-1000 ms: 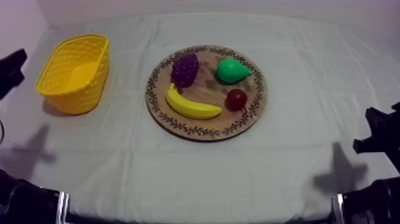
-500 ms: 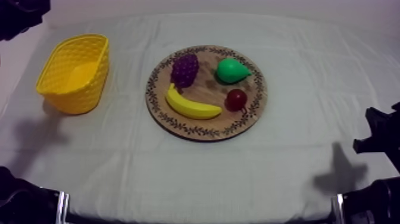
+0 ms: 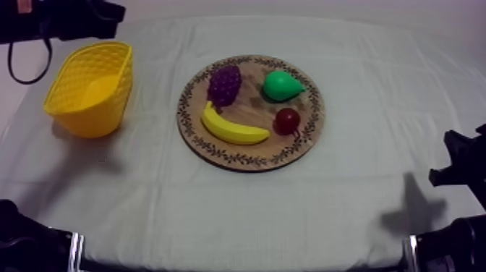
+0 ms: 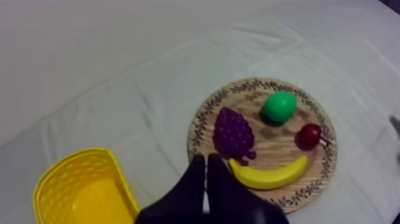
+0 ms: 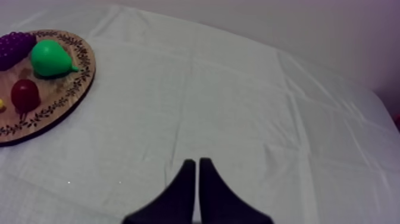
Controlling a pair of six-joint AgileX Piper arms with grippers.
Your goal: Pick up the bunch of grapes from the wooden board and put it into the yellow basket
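The purple bunch of grapes lies on the upper left of the round wooden board, above the banana. The yellow basket stands left of the board with nothing in it. My left gripper hangs high behind the basket, away from the board. Its wrist view shows the fingers shut together, in line with the board's left rim beside the grapes. My right gripper rests at the right edge. Its fingers are shut on nothing, over bare cloth.
A green pear and a small red fruit share the right half of the board. Bare cloth lies between basket and board, and all along the table's front.
My left arm has lifted from the left edge to the upper left and swung rightward behind the basket. The right arm and the fruit have not moved.
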